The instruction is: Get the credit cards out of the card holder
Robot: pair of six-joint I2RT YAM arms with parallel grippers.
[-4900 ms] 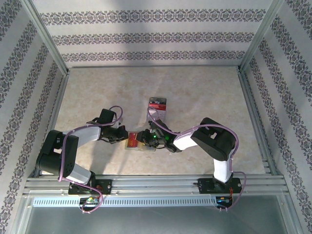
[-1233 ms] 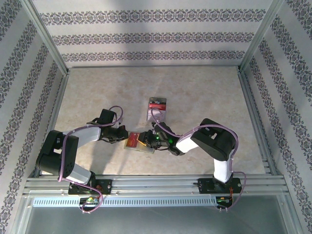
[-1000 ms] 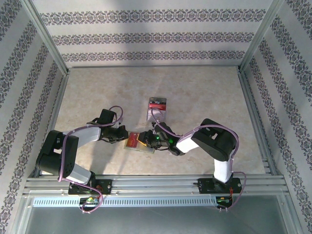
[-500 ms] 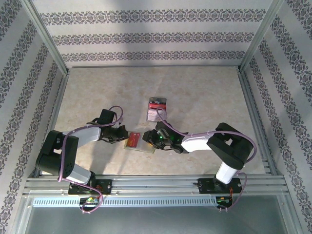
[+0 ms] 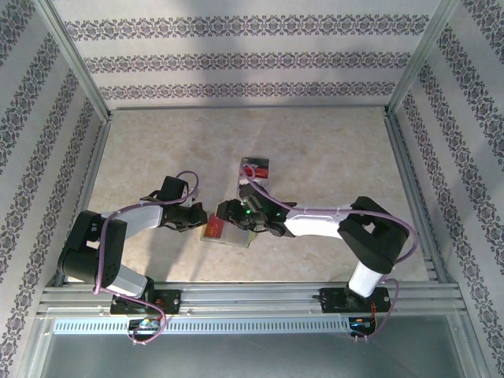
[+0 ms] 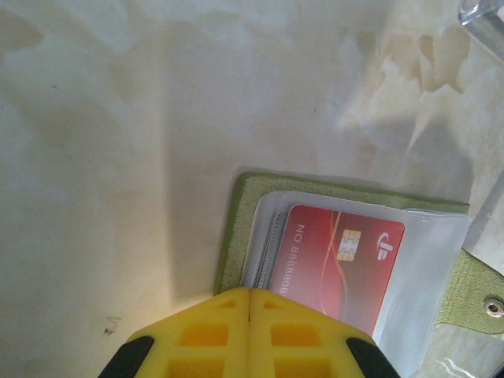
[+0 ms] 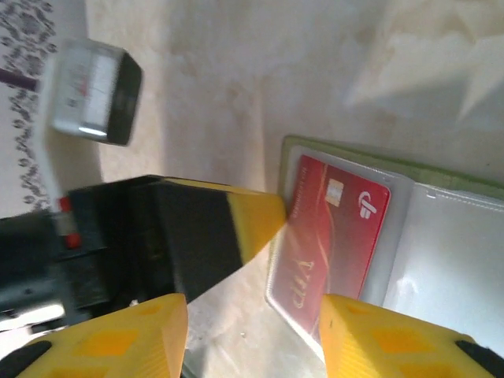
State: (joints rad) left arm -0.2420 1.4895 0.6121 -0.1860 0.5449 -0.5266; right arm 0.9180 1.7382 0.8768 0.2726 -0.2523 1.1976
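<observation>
The card holder (image 5: 233, 239) lies open on the table, an olive-green wallet (image 6: 236, 228) with greyish clear pockets. A red credit card (image 6: 346, 260) with a gold chip sits in its left pocket, also seen as a red patch (image 5: 214, 228) from above. My left gripper (image 6: 250, 293) is shut, its yellow tip resting at the wallet's near edge beside the card. My right gripper (image 7: 252, 339) hangs open over the pocket's corner, one finger on each side of the card (image 7: 339, 228) end, touching nothing that I can see. The left gripper's tip (image 7: 256, 216) points at the wallet's green edge (image 7: 394, 167).
A clear plastic tray (image 5: 253, 169) with red-and-white contents lies just beyond the wallet, close to the right forearm. Metal frame rails (image 5: 236, 293) run along the near edge, and patterned walls close in the sides and back.
The right gripper has risen and opened wider. The left gripper has stayed shut at the wallet's edge. The wallet has not shifted.
</observation>
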